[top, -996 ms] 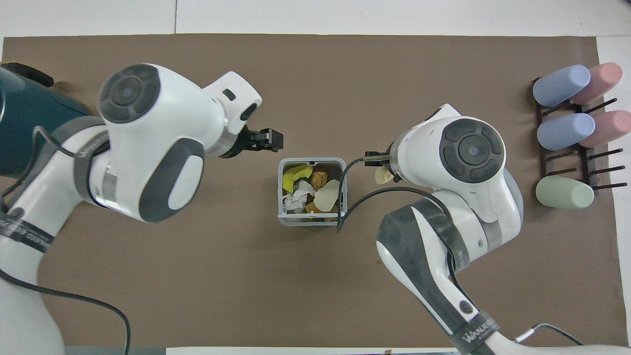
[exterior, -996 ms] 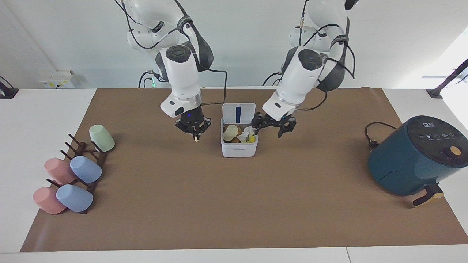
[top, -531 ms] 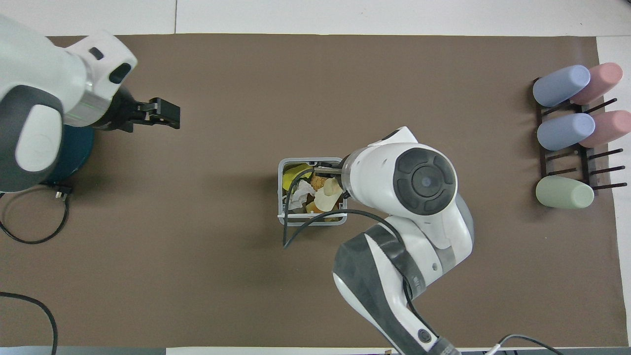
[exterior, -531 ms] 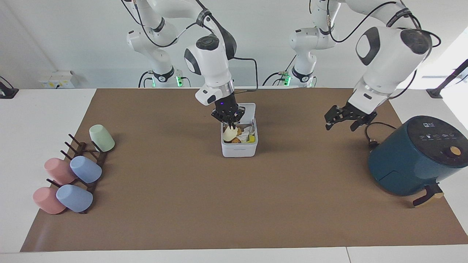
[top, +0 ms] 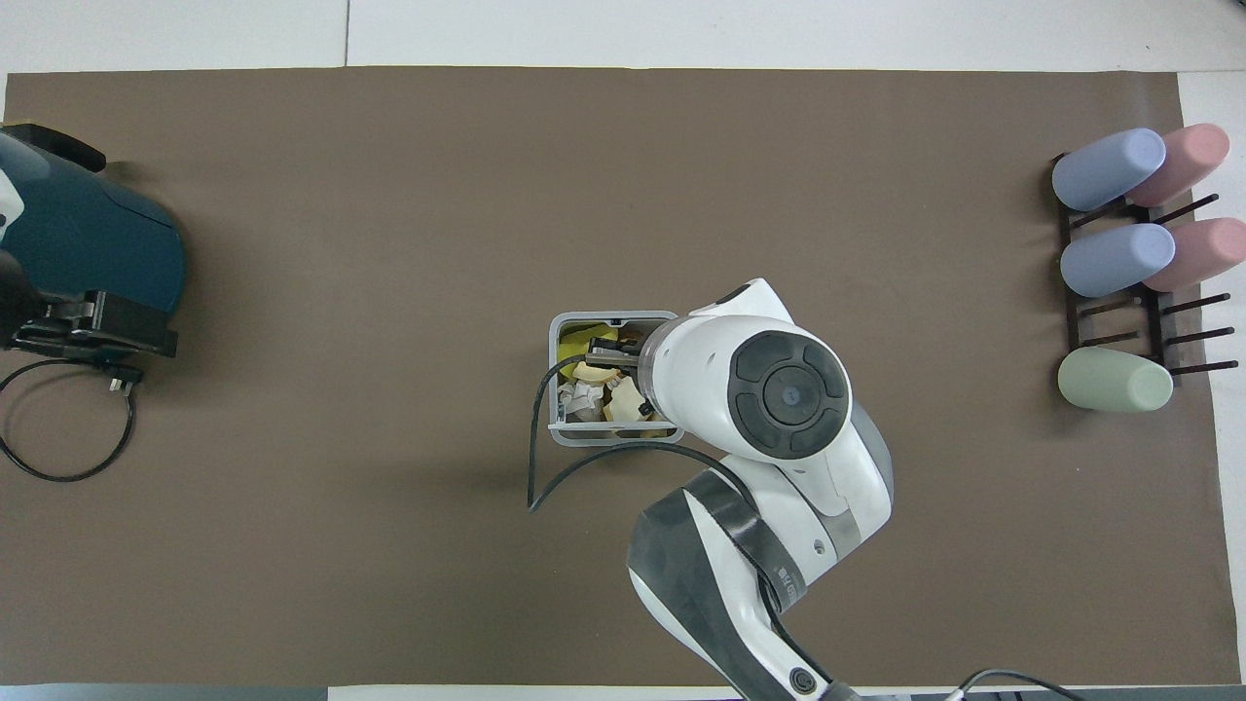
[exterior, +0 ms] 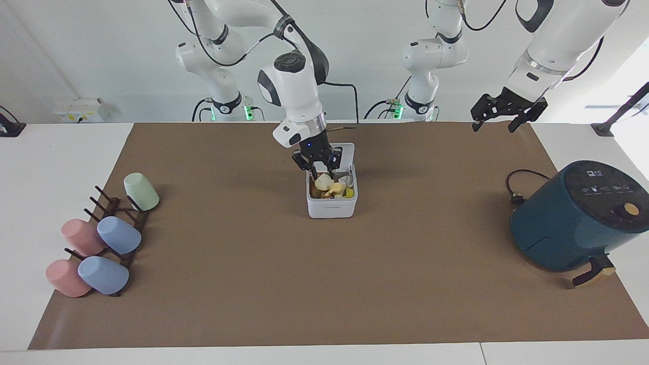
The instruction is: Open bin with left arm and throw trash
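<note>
Small white rounded-corner plastic bin (exterior: 332,202) at centre frame on the brown paper mat (exterior: 324,284), hinged lid (exterior: 345,153) upright toward the robots, mouth open. Inside: pale yellow-cream lumpy food scraps (exterior: 324,181), crumpled white paper, a bright yellow bit. Scraps judged light, soft, irregular, probably a little slick; best pinched across the thickest lump, gently. Bin itself likely light and apt to slide if knocked at the rim. Right gripper (exterior: 317,167) pointing down just above the bin mouth, fingers parted, nothing seen between them; a cream lump directly beneath, resting on the heap. Wrist near vertical, forearm angled in from the upper left of the facing view. Left gripper (exterior: 502,112) raised at upper right of the same view, fingers spread wide, empty, waiting above the mat edge near the dark-teal air fryer (exterior: 578,215). Release apparently done or nearly so.
</note>
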`<state>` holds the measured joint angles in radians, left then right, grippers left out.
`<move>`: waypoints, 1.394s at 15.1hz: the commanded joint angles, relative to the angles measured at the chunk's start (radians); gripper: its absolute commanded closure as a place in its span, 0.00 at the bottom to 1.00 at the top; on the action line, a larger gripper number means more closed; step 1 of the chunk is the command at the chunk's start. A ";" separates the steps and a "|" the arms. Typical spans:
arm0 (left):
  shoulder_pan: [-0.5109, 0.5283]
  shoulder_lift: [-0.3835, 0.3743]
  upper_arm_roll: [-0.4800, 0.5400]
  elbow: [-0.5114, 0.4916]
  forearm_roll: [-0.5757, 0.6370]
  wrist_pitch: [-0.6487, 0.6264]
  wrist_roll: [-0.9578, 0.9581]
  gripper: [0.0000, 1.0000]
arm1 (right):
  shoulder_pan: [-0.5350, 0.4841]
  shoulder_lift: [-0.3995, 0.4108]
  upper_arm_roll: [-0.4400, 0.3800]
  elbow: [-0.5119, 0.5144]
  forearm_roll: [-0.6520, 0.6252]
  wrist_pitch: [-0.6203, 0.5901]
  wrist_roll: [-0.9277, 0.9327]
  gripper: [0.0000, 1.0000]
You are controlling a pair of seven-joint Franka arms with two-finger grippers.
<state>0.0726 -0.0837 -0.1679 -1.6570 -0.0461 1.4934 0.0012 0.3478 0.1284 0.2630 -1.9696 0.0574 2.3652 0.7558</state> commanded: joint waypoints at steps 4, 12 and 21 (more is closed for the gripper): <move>-0.031 -0.011 0.018 -0.032 0.029 0.058 -0.001 0.00 | -0.012 -0.004 0.005 -0.009 0.015 0.017 -0.015 0.00; -0.131 0.018 0.103 0.036 0.038 -0.001 0.006 0.00 | -0.231 -0.026 -0.002 -0.002 0.002 0.003 -0.283 0.00; -0.151 0.012 0.102 0.014 0.071 0.022 0.007 0.00 | -0.424 -0.110 -0.002 0.024 0.001 -0.124 -0.410 0.00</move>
<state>-0.0566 -0.0668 -0.0798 -1.6364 -0.0064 1.5128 0.0013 -0.0245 0.0493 0.2481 -1.9593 0.0557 2.2955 0.4008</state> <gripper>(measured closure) 0.000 0.000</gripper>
